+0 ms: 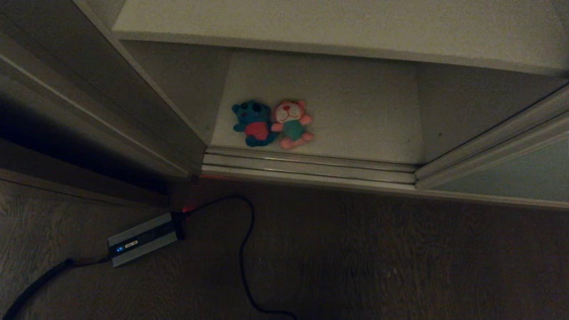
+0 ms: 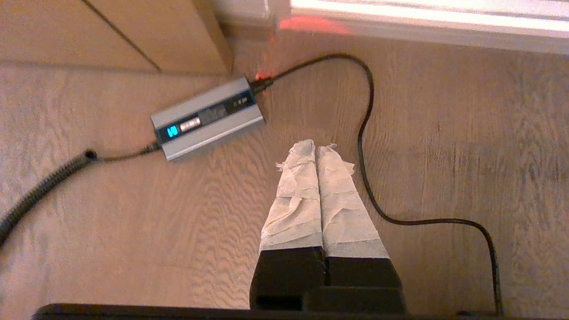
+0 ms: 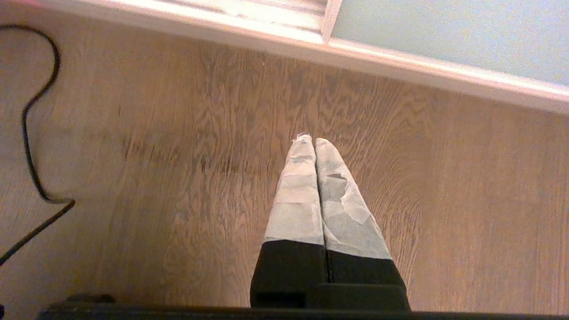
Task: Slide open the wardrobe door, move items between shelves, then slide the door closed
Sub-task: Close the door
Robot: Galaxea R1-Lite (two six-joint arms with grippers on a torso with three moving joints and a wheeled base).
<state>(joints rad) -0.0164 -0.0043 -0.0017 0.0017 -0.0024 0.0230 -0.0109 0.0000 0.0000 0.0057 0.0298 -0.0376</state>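
Two plush toys lie side by side at the front left of the bottom shelf [image 1: 355, 115]: a teal bear in a red shirt [image 1: 253, 122] and a pink one in a teal shirt [image 1: 292, 123]. A higher shelf [image 1: 311, 22] juts out above them. The sliding wardrobe door [image 1: 511, 175] stands slid to the right, its pale grey-green panel [image 3: 453, 31] also in the right wrist view, and the compartment is open. My left gripper [image 2: 316, 144] and right gripper [image 3: 313, 140] both hang shut and empty over the wooden floor, outside the head view.
A grey power box [image 1: 142, 238] with a lit display lies on the floor at the left, also in the left wrist view [image 2: 206, 118]. Its black cable [image 1: 244, 249] loops across the floor. The door track [image 1: 306, 166] runs along the wardrobe's front. A brown panel [image 1: 66, 89] stands at the left.
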